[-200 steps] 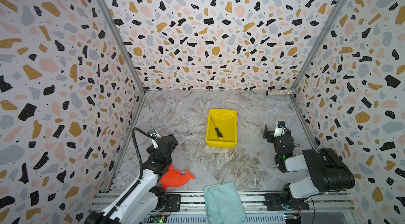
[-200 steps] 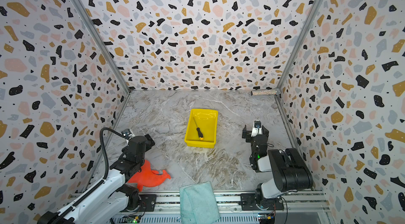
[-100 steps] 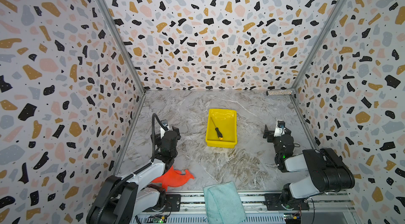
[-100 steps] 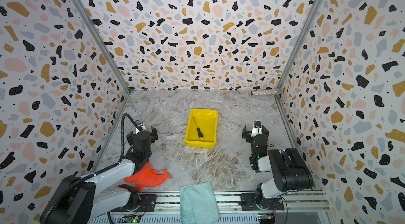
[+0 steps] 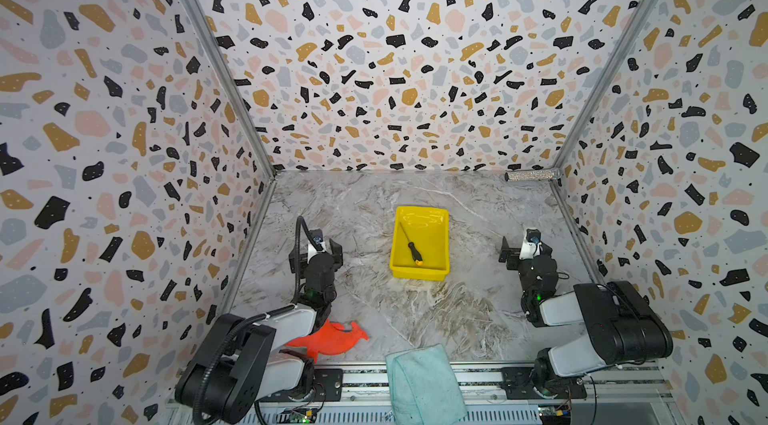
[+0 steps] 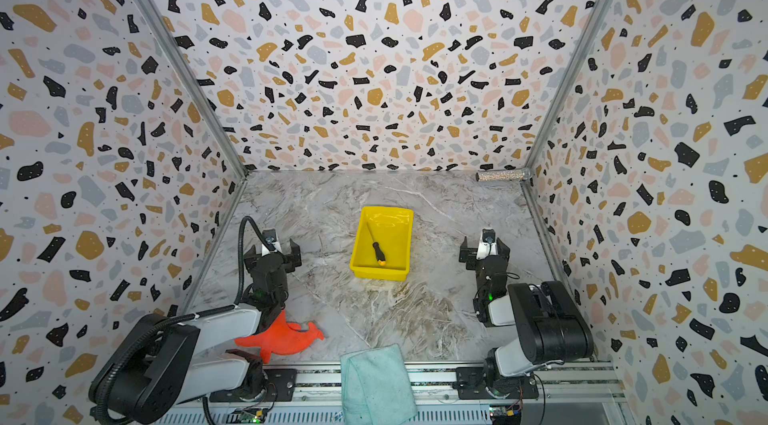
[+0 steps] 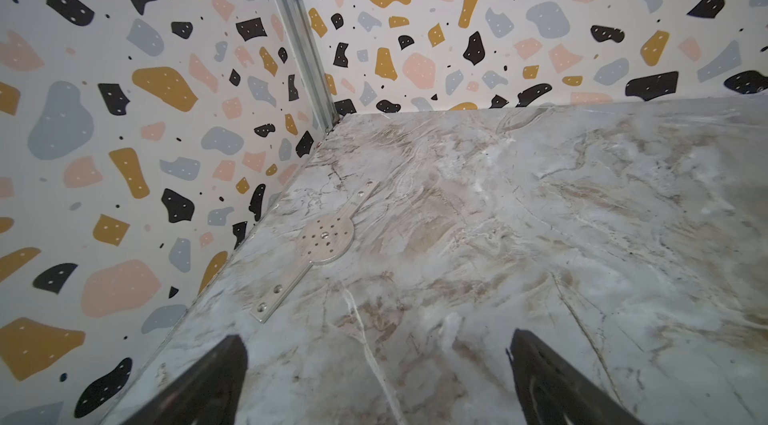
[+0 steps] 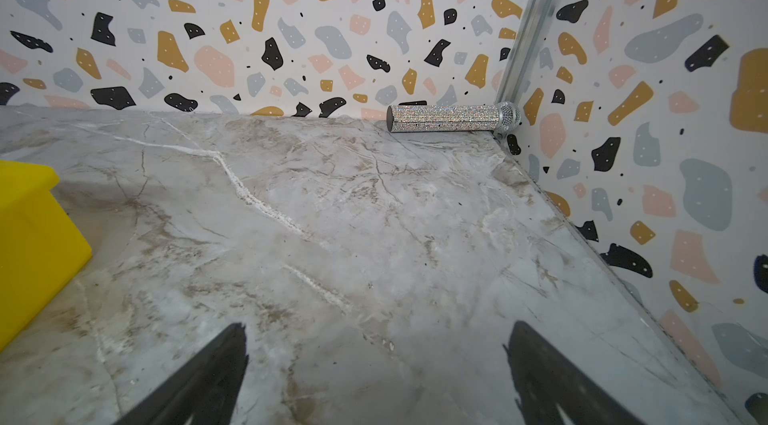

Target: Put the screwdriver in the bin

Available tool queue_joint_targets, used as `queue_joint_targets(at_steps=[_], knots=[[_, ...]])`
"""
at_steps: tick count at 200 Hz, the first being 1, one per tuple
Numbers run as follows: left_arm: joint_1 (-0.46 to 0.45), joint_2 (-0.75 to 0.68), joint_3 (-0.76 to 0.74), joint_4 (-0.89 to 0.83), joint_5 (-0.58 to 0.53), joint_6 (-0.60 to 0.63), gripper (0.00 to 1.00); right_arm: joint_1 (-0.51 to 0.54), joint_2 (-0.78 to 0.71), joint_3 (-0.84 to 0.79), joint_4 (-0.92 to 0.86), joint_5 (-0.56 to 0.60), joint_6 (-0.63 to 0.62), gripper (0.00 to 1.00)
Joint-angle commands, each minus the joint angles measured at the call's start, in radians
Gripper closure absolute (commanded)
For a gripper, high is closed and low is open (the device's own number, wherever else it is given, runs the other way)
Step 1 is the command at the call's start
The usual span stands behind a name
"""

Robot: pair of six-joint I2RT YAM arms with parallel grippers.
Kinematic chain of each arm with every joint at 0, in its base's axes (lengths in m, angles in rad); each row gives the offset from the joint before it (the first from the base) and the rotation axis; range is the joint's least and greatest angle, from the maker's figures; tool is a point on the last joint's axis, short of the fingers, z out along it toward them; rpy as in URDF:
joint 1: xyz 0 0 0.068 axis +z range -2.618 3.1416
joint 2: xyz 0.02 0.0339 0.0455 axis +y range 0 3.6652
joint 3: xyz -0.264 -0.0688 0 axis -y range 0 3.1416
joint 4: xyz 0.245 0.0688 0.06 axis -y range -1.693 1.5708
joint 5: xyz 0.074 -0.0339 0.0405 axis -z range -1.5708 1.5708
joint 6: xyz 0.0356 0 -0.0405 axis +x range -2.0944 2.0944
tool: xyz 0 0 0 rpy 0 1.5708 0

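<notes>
The screwdriver (image 5: pixel 411 246) (image 6: pixel 376 249) lies inside the bin (image 5: pixel 419 274) (image 6: pixel 379 274), flat on its glossy floor. It lies slantwise, with the thin shaft toward the bin's far wall and the black handle with its orange tip close to the near wall. The bin sits about the middle of the table (image 5: pixel 374 194) (image 6: pixel 332 194), apart from both of my arms.

My left fingers (image 5: pixel 315 251) (image 6: pixel 272 254) hang close to the table's left edge, spread wide and holding nothing. In the left wrist view the two dark fingertips (image 7: pixel 224 364) frame only bare marble, with a small metal plate (image 7: pixel 326 242) fixed flat to the table beyond them.

My right fingers (image 5: pixel 524 250) (image 6: pixel 485 250) hang close to the right edge, also spread wide and empty. In the right wrist view a corner of the bin (image 8: pixel 33 215) shows to one side, well clear of the fingertips (image 8: pixel 224 360).

A glittery silver cylinder (image 5: pixel 532 174) (image 8: pixel 449 118) lies along the far edge in the far right corner. An orange toy (image 5: pixel 332 339) (image 6: pixel 286 339) lies near the near left corner, partly under my left arm. A teal cloth (image 5: pixel 424 385) (image 6: pixel 376 381) hangs over the middle of the near edge.
</notes>
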Motion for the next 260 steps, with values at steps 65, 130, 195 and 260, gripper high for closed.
queue_joint_targets(at_steps=[65,130,195,260], knots=[[0.066,0.038,-0.127,0.335,0.073,-0.051,0.00,-0.002,-0.008,0.000,0.023,-0.004,0.010,0.01],[0.070,0.038,-0.132,0.341,0.070,-0.057,0.00,-0.002,-0.007,0.000,0.023,-0.004,0.011,0.01],[0.070,0.037,-0.131,0.340,0.071,-0.058,0.00,-0.002,-0.009,0.000,0.023,-0.004,0.009,0.01],[0.070,0.037,-0.131,0.340,0.071,-0.057,0.00,0.001,-0.009,0.000,0.021,-0.006,0.004,0.01]])
